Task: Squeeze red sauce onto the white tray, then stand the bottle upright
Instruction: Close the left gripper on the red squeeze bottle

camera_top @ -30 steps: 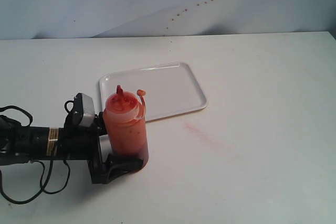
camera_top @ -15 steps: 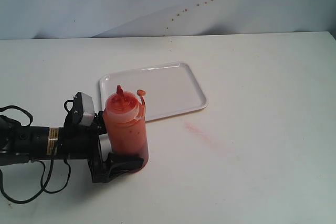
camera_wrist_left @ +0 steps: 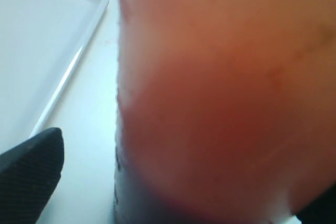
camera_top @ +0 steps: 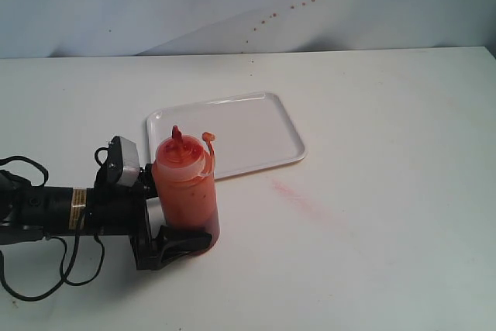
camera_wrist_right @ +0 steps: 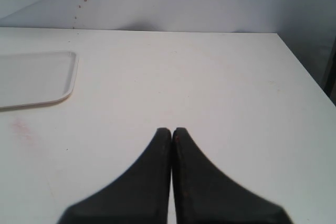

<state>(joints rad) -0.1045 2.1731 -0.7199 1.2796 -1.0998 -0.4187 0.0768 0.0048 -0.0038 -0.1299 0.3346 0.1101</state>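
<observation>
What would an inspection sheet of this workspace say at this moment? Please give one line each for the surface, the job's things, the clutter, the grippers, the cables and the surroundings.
surface: white table, with a faint pink smear in front of the tray.
job's things: tray lies flat and looks clean; bottle stands upright on the table, off the tray.
clutter: nothing seen.
grippers: left gripper has its jaws open round the bottle's base, one jaw clear of it; right gripper has its jaws shut and is empty.
cables: black cables loop loosely beside the left arm.
surroundings: pale backdrop with a line of red specks.
</observation>
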